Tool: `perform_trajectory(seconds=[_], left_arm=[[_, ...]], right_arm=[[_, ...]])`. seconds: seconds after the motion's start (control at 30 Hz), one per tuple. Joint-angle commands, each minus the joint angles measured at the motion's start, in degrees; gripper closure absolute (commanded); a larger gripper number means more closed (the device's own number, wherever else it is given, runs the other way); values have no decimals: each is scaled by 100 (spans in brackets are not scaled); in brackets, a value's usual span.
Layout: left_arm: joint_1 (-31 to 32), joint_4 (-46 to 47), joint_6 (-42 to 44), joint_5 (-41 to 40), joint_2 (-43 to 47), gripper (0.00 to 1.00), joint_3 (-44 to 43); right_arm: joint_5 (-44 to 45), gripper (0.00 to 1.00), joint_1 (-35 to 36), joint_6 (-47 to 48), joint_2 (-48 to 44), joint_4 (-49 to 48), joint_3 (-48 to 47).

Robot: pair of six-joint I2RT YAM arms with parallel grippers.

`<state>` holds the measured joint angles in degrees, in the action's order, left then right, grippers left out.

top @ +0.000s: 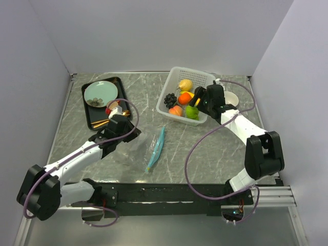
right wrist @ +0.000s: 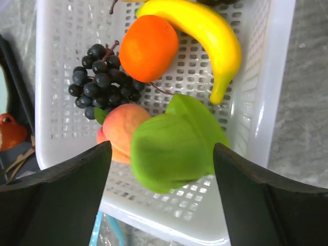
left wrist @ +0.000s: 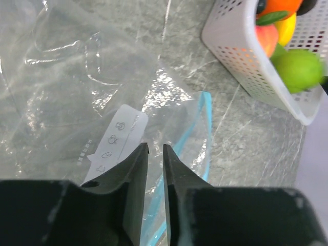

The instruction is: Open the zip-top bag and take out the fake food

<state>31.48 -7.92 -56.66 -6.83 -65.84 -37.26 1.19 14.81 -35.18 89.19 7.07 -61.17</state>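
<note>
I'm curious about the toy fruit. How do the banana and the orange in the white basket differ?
The banana is yellow, long and curved, while the orange is orange-coloured and round. The banana is the longer of the two. The orange sits right beside the grapes, whereas the banana lies on its far side, reaching toward one wall. Both lie loose in the white basket and look like smooth plastic.

Clear, crinkly zip-top bag (left wrist: 102,77) lies flat right under the left gripper (left wrist: 155,148), its teal zipper (left wrist: 204,128) just to the right. The fruit's in the basket (right wrist: 266,102) under the right gripper (right wrist: 161,148): green lime (right wrist: 171,148) between its jaws, then peach (right wrist: 120,130), grapes (right wrist: 100,77), orange (right wrist: 148,47) and banana (right wrist: 210,36) beyond.
</note>
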Motion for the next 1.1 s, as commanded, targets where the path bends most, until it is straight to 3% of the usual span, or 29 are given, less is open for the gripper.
perform_trajectory(seconds=[0.0,0.07,0.2,0.23,0.37,0.43,0.6,0.87,1.07], left_arm=[[16,10,243,50,265,72,-291],[-2,1,279,94,344,66,-309],[-28,1,419,147,519,48,-326],[-37,10,454,138,555,38,-326],[-46,98,639,269,809,17,-282],[-46,150,744,331,862,1,-265],[-46,203,867,542,994,1,-160],[-46,169,675,385,1337,1,52],[-46,308,551,332,1443,1,156]], right_arm=[[144,8,-39,248,-112,180,-501],[153,1,-31,292,-199,339,-537],[66,0,-39,301,-751,470,-335],[39,0,-39,292,-884,505,-265],[-102,0,-39,214,-1640,470,428],[-101,0,-31,152,-2141,453,675],[-497,0,-31,-6,-3204,400,1475],[-427,0,-39,-121,-4654,576,2442],[-436,0,-31,-165,-4867,708,2521]])
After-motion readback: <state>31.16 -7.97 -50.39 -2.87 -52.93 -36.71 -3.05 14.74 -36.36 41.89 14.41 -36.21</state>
